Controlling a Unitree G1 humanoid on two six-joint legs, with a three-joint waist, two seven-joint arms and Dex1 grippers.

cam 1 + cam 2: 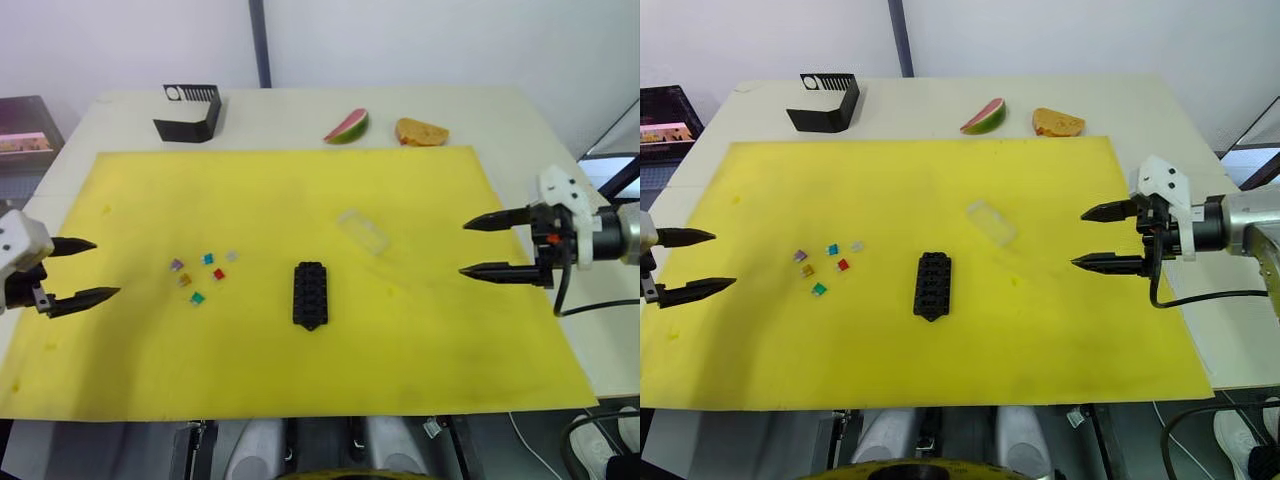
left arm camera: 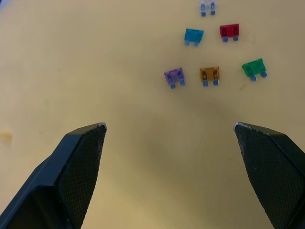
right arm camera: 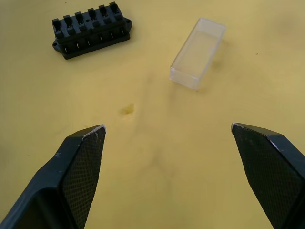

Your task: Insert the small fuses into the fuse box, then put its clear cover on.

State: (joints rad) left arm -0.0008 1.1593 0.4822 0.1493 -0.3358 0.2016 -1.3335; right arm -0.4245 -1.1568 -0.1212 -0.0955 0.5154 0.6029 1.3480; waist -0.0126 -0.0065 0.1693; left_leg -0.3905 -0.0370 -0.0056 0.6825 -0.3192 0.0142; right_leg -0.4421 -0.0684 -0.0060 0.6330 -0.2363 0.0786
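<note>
**Left eye view: both grippers wide open and empty, nothing loaded yet**

Small black oblong plastic fuse box lies near the middle of the yellow mat. Its long axis runs toward and away from the robot, slots facing up; none look filled. Six tiny coloured blade fuses lie in a loose cluster to its left, apart from it. In the left wrist view they lie flat: purple, orange, green, teal, red, pale grey. Their blades point roughly back toward that camera.

Clear rectangular plastic cover sits just beyond and right of the box, not touching it. Long axis skewed diagonally to the box's.

Left gripper hovers at the mat's left edge, fingers spread, pointing toward the fuses. Right gripper is over the mat's right side, likewise spread, holding nothing.

Risks, as judged:
- Fuses lie flat and close together; a wide closing grip could nudge neighbours or pinch two.
- A fuse taken flat needs turning blades-down before it meets a slot; misalignment could jam or drop it.
- The box is unsecured and may slide under pushing.
- The cover is nearly invisible, easy to knock, and needs rotating to match the box.
</note>
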